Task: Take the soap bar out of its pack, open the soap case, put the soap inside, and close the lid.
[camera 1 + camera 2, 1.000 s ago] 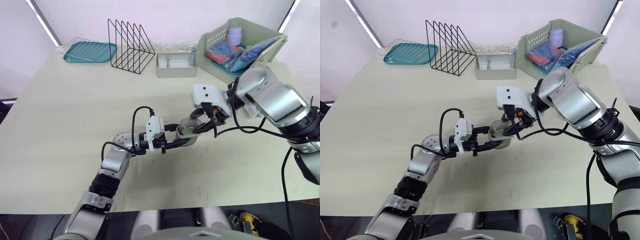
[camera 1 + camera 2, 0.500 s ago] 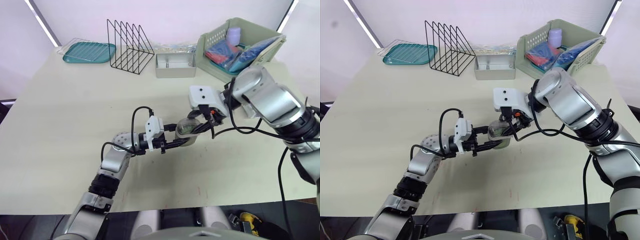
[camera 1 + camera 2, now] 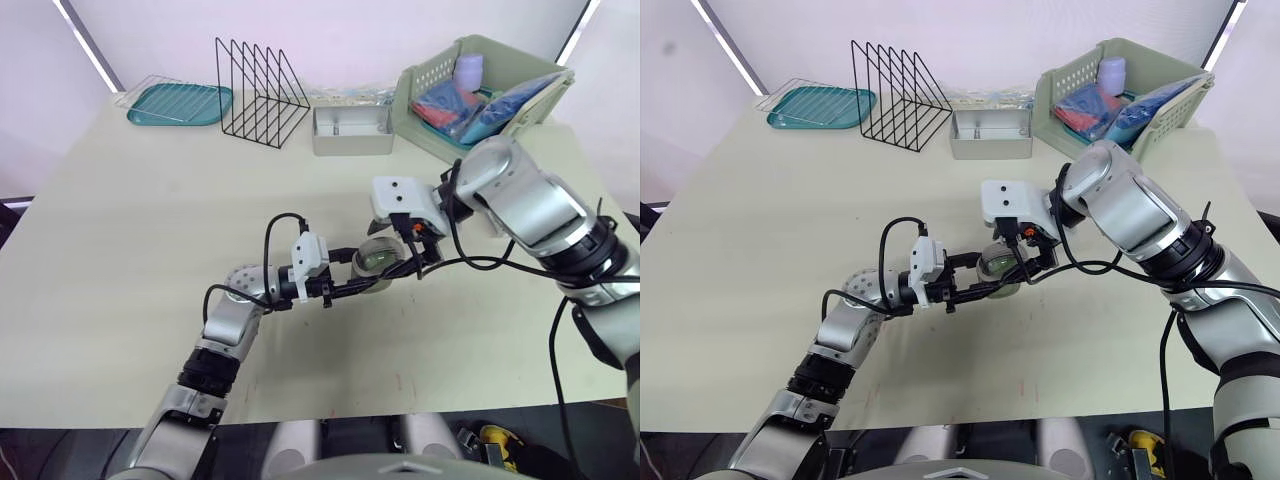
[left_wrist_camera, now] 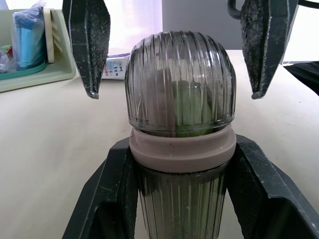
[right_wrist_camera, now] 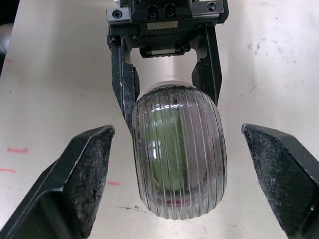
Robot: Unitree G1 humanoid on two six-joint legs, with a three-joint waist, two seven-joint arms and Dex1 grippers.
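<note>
1. Soap case (image 3: 377, 262): ribbed, clear, oval. It sits mid-table, slightly right of centre, low over the table (image 3: 150, 250) (whether it rests on the surface cannot be told).
2. Soap (image 5: 164, 149): green bar, seen through the ribbing inside the case.
3. Lid (image 4: 180, 74): domed half, seated on the lower half with no gap showing at the seam.
4. Left gripper (image 4: 182, 159): clamped on the case, one finger against each side at the seam.
5. Right gripper (image 5: 177, 132): spread wide, with a finger on either side of the domed end and apart from it, holding nothing.
6. Orientation: the long axis runs across the left gripper's fingers, roughly upright over the table. The domed end points up, toward the right gripper.
7. Progress, as judged: the bar is unpacked and inside, and the lid looks closed, so the task appears all but complete. What may remain is a check that the lid is fully home, then setting the case down and letting go.
8. Bystanders along the far edge: teal tray (image 3: 180, 103), wire rack (image 3: 262, 90), metal tin (image 3: 350, 130) and basket (image 3: 480, 85).
</note>
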